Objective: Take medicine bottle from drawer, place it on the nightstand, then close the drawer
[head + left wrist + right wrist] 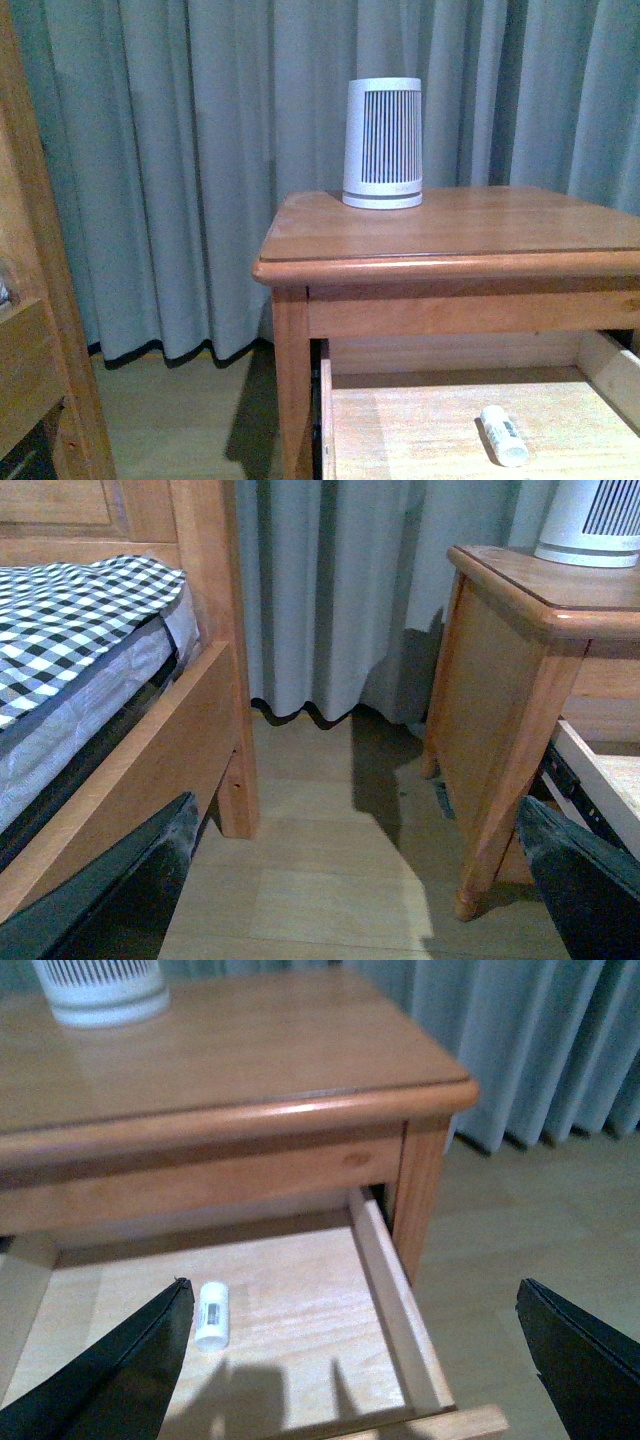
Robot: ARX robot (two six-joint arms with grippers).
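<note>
Just one medicine bottle (504, 435) lying in open drawer (400, 430).

Soft, even indoor light with a cool bluish cast. Pale sheen along the near edge of the nightstand (420, 265) top. Its shadow falls left across the floor (330, 880). Right wrist view soft, slightly blurred; narrow dark shadows on the drawer (300, 1310) bottom.

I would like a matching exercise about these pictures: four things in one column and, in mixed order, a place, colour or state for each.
1 medicine bottle
2 drawer
3 ribbed white cylinder
4 bed cover

a pulled open
b upright on the nightstand
c lying on its side in the drawer
d black-and-white checked

Pairs: 1-c, 2-a, 3-b, 4-d
</note>
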